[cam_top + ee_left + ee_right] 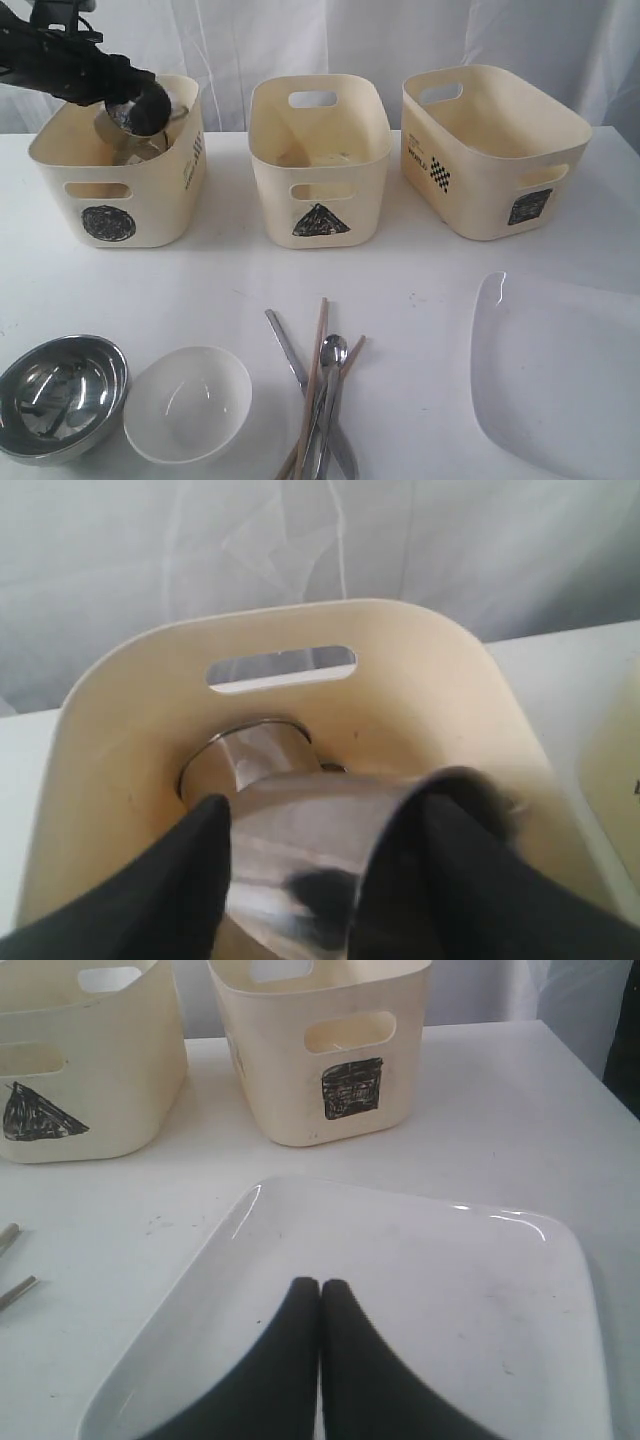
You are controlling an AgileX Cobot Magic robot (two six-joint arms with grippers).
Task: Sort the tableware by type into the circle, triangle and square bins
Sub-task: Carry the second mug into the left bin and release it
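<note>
My left gripper [140, 110] hangs over the circle bin [120, 200], opening to release a steel mug [300, 850] between its black fingers [190, 860]. A second steel mug [245, 752] lies on the floor of that bin [430, 690]. At the table's front are the steel bowl [60, 395], the white bowl [188, 402], and the knife [285, 345], spoon [333, 350] and chopsticks [318, 340] in a heap. My right gripper [320, 1285] is shut and empty well above the large white square plate [450, 1290], which lies front right [570, 370]; this gripper is out of the exterior view.
The triangle bin [320, 190] stands mid-back and the square bin [490, 170] back right, turned at an angle. Both show in the right wrist view, triangle bin [90, 1060] and square bin [330, 1050]. White cloth hangs behind the table.
</note>
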